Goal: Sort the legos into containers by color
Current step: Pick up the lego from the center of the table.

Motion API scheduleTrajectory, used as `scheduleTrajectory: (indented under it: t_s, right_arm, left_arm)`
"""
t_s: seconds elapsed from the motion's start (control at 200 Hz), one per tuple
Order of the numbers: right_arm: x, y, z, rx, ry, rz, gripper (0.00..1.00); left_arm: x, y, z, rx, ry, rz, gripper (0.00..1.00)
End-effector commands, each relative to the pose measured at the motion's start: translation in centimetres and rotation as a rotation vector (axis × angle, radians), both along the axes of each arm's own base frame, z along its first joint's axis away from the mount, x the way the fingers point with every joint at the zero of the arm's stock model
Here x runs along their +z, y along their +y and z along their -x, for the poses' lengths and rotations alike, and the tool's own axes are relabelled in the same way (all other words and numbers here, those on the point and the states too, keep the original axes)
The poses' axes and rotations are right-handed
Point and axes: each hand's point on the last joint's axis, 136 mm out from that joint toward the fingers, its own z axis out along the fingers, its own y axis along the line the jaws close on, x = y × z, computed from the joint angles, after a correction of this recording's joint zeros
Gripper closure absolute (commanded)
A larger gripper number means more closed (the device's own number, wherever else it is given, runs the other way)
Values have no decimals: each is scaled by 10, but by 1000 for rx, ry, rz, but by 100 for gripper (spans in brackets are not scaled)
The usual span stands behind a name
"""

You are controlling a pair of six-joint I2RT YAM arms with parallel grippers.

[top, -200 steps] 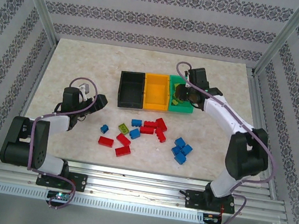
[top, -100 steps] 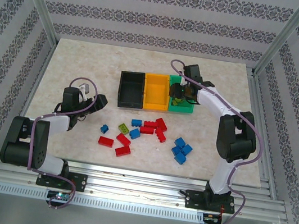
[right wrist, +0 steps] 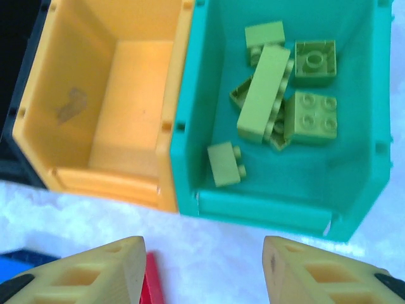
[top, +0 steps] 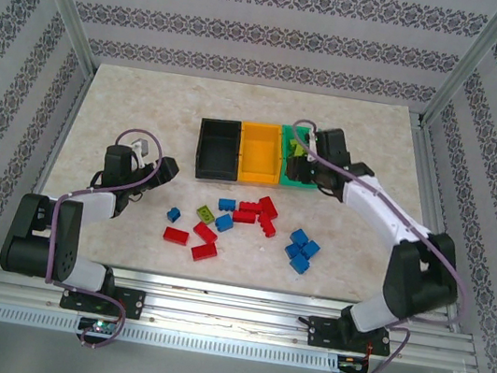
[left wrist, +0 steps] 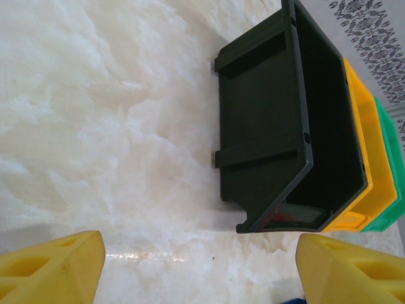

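Note:
Three containers stand in a row: black bin [top: 218,151], orange-yellow bin [top: 260,153] and green bin [top: 285,153]. My right gripper [top: 300,169] hovers at the green bin's near edge, open with nothing between its fingers. In the right wrist view that gripper [right wrist: 202,266] looks down at the green bin [right wrist: 253,212], which holds several yellow-green legos [right wrist: 266,92]. The orange-yellow bin [right wrist: 126,114] is empty. Red legos [top: 259,212], blue legos [top: 302,249] and one yellow-green lego [top: 206,211] lie loose on the table. My left gripper [top: 164,171] rests open left of the black bin [left wrist: 266,120].
More red bricks [top: 193,239] and small blue bricks [top: 225,213] lie scattered between the arms. A red brick [right wrist: 152,278] shows beside my right gripper's left finger. Metal frame posts and patterned walls enclose the marble tabletop [top: 129,101].
My right gripper has opened and drawn back from over the green bin toward its near edge, and its elbow has swung out to the right. The left arm has stayed still.

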Motion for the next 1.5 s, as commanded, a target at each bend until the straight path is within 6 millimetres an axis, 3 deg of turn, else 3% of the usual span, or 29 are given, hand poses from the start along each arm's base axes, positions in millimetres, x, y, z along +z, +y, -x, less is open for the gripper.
scheduleTrajectory:
  t_s: [0.0,0.145,0.295,0.505,0.779,0.884,1.064,1.494]
  right_arm:
    - [-11,4,21,16,-4,-29,48]
    - [-30,7,45,31,3,-49,48]
    - [-46,6,62,53,-8,-46,48]
    - [-54,3,66,34,-45,-76,47]
    - [-61,4,70,37,-35,-89,47]
    - [-63,4,70,35,-29,-87,47]
    - [-65,7,72,40,-16,-106,46]
    - [-62,2,71,28,-22,-118,46]
  left_arm:
    - [6,-1,1,-4,-12,12,21]
    - [3,-7,7,-13,17,19,23]
    - [-6,-26,29,-83,104,-5,24]
    - [-11,-67,74,-278,239,-199,25]
    - [-7,-91,105,-418,350,-435,23]
    - [-16,-93,108,-476,402,-501,22]
    - [-20,-118,112,-640,398,-557,22]
    - [-52,-117,103,-745,513,-806,22]
